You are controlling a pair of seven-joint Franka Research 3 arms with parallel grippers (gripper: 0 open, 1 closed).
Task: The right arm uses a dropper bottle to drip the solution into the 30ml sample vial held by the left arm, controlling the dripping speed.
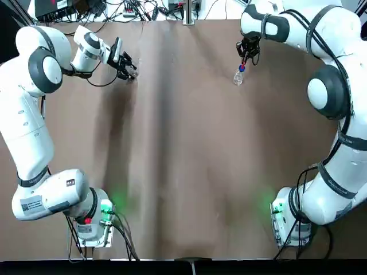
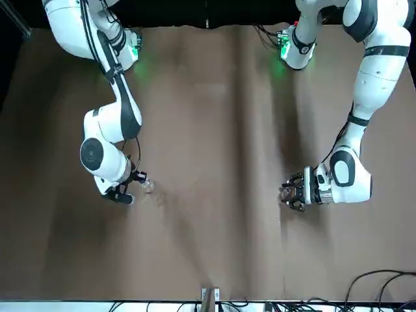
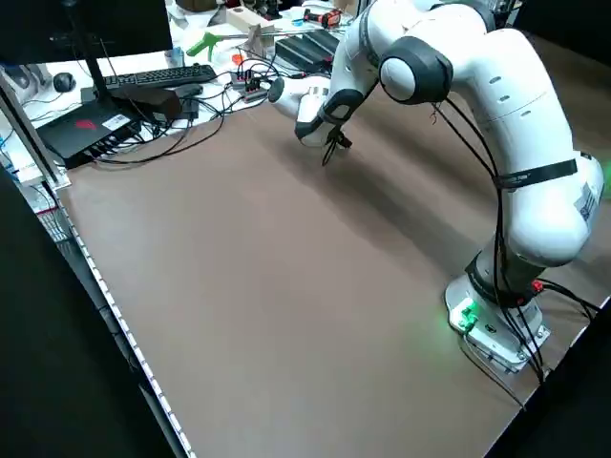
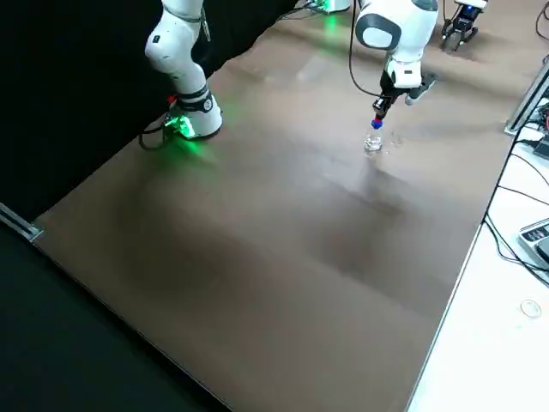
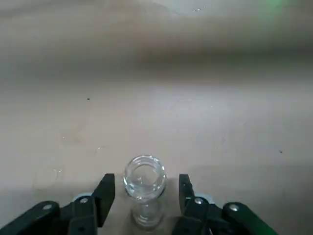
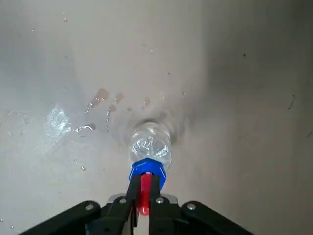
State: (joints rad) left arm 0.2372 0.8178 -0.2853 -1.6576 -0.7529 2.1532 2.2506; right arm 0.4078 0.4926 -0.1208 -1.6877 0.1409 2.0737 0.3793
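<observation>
Bulb (image 6: 145, 190) pinched by right tool (image 6: 145, 179), one o'clock; left tool (image 5: 146, 178), eleven o'clock, wide around vial (image 5: 146, 213): close gently.

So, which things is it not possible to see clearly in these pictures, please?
- Left hand in the left side view: the arm's wrist covers most of it.
- Vial in the front view: mostly lost among the left hand's dark fingers.
- Tube inside the dropper bottle in the right wrist view: blue collar covers its upper part.
- Liquid level in the bottle, top view: too small.
</observation>
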